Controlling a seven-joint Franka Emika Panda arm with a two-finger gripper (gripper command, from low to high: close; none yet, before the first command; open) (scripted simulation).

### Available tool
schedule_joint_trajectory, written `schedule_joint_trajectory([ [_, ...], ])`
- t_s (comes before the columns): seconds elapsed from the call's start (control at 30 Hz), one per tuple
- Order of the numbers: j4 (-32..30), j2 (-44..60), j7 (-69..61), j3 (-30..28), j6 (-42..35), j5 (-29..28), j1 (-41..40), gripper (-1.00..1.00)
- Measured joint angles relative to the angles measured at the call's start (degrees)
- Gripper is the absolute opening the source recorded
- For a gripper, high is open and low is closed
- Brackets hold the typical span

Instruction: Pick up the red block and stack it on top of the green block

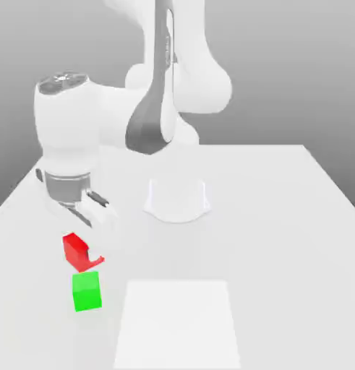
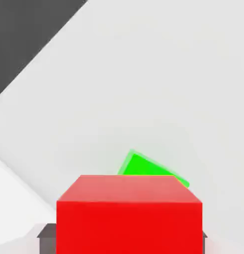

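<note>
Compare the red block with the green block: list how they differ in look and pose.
Colour: the red block is bright red, the green block bright green. Pose: in the exterior view the red block sits tilted, while the green block sits square and flat on the table. Both are plain, unmarked cubes of similar size.

The exterior view looks from the front of the table [image 1: 281, 217], raised and angled downward, facing the arm's base [image 1: 177, 199] at frame centre. It stands far enough back to take in most of the tabletop and the arm's lower links; the arm's upper part is cut off at the top edge.

The hand view looks from the hand along the gripper [image 2: 128, 238] toward the tabletop, at close range.

Both views share the red block [image 1: 77, 249] [image 2: 128, 213], lower left in the exterior frame, and the green block [image 1: 87, 290] [image 2: 143, 166] beside it.
</note>
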Motion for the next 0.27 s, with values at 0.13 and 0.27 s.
schedule_joint_trajectory([
  [0.13, 0.11, 7.47, -1.88, 0.26, 7.31, 2.89, 0.19, -1.0],
  [0.27, 0.17, 9.15, -2.33, 0.6, 8.9, 3.54, -0.02, 1.0],
])
